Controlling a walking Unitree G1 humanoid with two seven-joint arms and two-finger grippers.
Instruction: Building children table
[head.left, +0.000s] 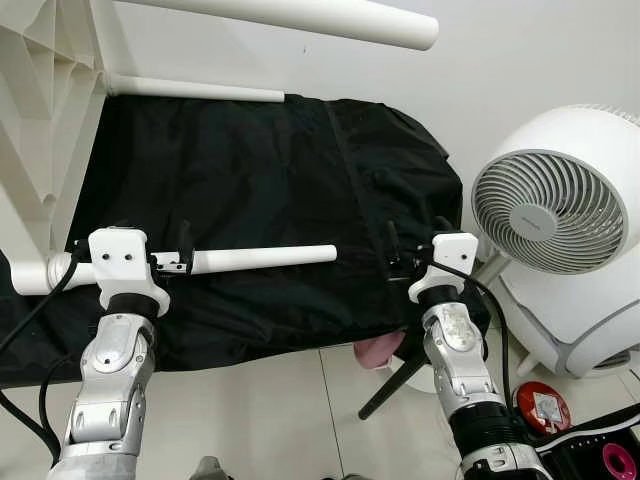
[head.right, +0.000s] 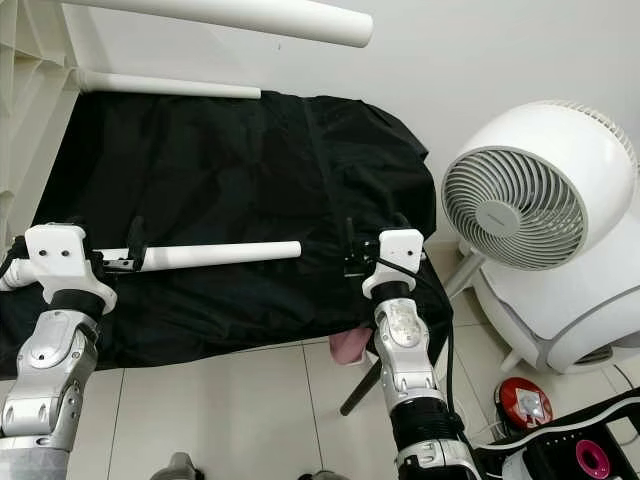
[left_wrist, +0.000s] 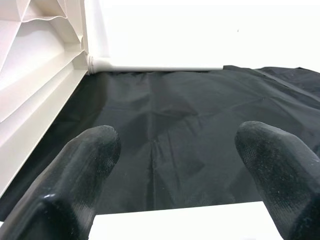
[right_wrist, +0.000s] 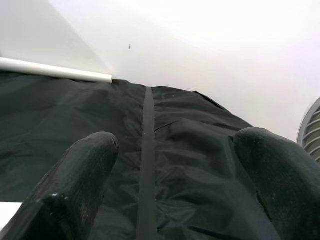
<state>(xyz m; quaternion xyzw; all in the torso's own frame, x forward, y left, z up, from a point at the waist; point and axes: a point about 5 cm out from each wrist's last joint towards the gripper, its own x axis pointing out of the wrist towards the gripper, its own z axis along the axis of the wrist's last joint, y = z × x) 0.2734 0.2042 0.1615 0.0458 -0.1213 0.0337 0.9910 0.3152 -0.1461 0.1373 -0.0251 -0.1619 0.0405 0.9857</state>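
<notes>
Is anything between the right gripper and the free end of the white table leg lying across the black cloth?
Nothing visible: only black cloth lies between the right gripper, jaws open, and the white table leg's free end.

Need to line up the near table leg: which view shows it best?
Left eye view: the near table leg shows along its length, lying across the black cloth, by the left gripper. Right eye view shows the same; left wrist view, a white strip.

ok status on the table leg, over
Left end effector open, above white table leg near its inboard end. Right end effector open, empty, over black cover. Leg's free end unobstructed; fan stands off right.
</notes>
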